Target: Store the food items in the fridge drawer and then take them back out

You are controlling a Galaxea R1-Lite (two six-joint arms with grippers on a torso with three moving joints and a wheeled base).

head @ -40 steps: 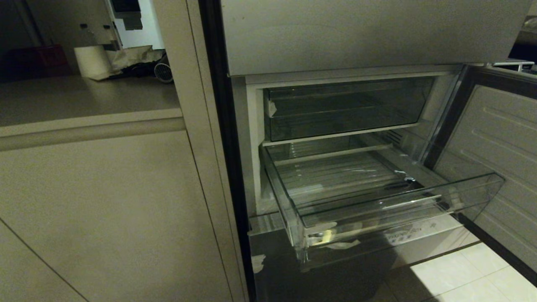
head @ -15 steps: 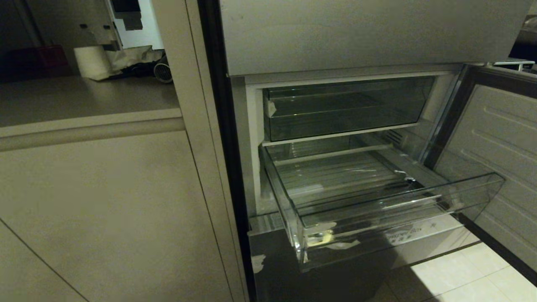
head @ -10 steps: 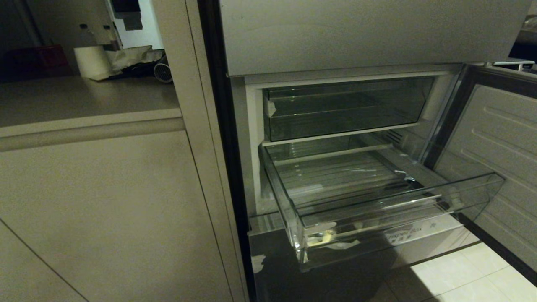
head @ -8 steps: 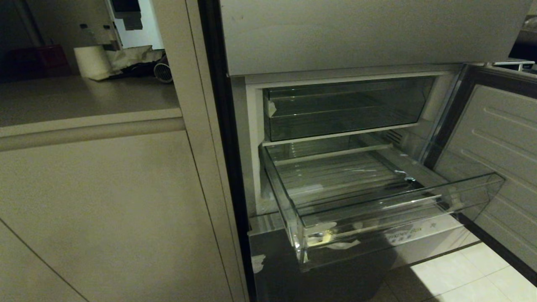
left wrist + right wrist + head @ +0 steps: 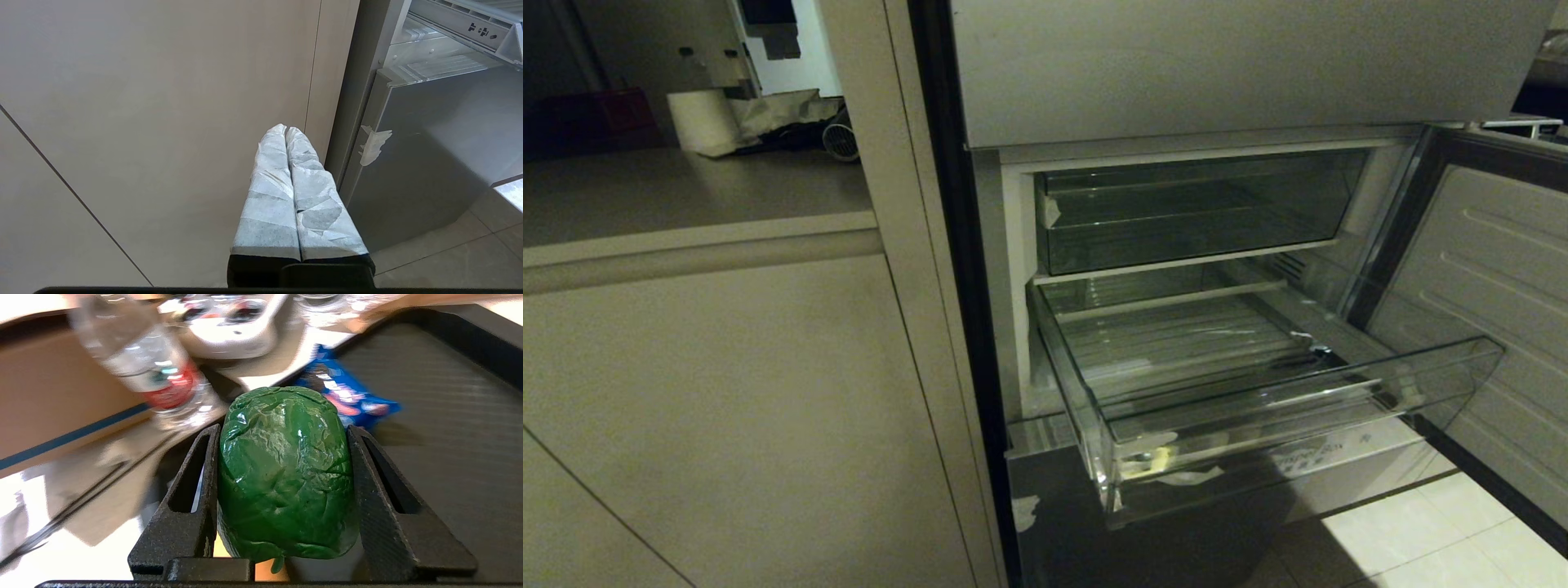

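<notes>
The right gripper (image 5: 282, 433) was seen in the right wrist view clamped on the green food item (image 5: 284, 473), a glossy, wrinkled, rounded lump pressed between the two black fingers (image 5: 192, 490) and bulging past their tips. Behind it, blurred, a clear water bottle (image 5: 143, 363) with a red label, a blue packet (image 5: 347, 394) and a dark ribbed tray (image 5: 441, 416) could be made out; whether the lump touched anything below could not be told. In the left wrist view the left gripper (image 5: 286, 130) was shown with its two paper-wrapped fingers (image 5: 269, 192) pressed together and holding nothing, hanging in front of a beige cabinet panel (image 5: 143, 122), near the grey lower fridge door (image 5: 429, 143). In the head view neither arm was visible. The fridge drawer (image 5: 1282, 408) was seen pulled out, its ribbed clear floor bare, with white tape scraps (image 5: 1152, 457) at its front left corner. Above it a shorter clear compartment (image 5: 1192, 212) sat pushed in. The fridge's side door (image 5: 1494, 269) stood open on the right, and a counter (image 5: 686, 192) with a paper roll (image 5: 704, 118) lay to the left.
</notes>
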